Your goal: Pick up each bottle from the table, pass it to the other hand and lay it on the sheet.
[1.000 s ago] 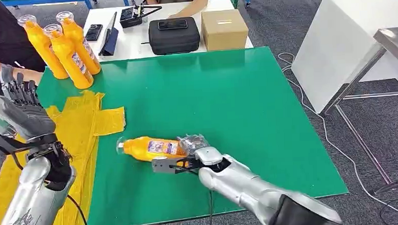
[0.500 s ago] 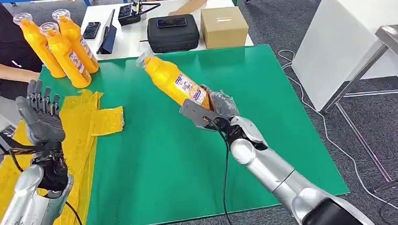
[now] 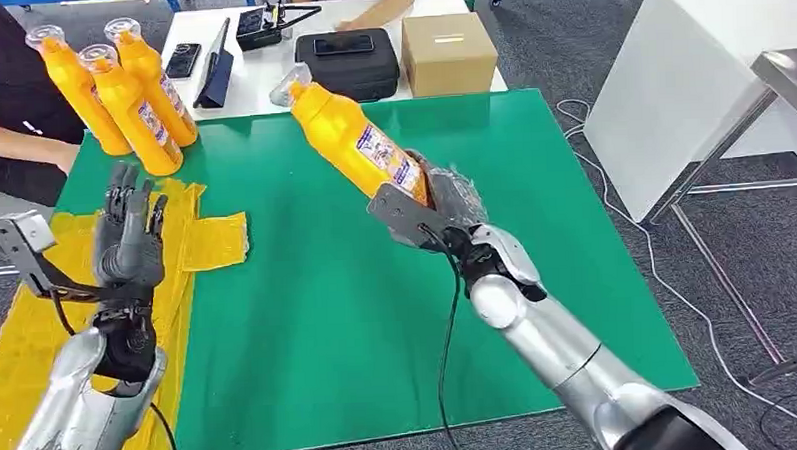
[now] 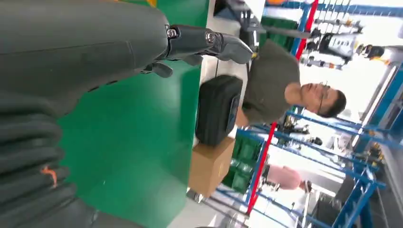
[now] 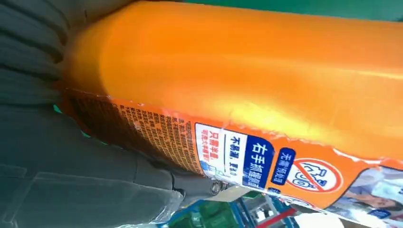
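My right hand [image 3: 444, 203] grips the base of an orange bottle [image 3: 349, 139] with a clear cap and lifts it above the middle of the green table [image 3: 318, 318], neck tilted up toward the far left. Its printed label [image 5: 266, 161] looms close in the right wrist view. Over the yellow sheet [image 3: 38, 328] at the table's left, my left hand [image 3: 127, 239] is raised with fingers spread and nothing in it; its fingers [image 4: 209, 42] are apart in the left wrist view. Three more orange bottles [image 3: 120, 95] stand upright at the table's far left corner.
A white table behind holds a black case [image 3: 347, 65], a cardboard box [image 3: 449, 53], a phone and a tablet. A person in black [image 3: 10, 88] sits at far left, another person [image 4: 290, 90] behind the white table. A white bench [image 3: 690, 85] stands to the right.
My right hand took the bottle off the table and lifted it up toward the far middle. My left hand moved right and inward over the sheet, still holding nothing.
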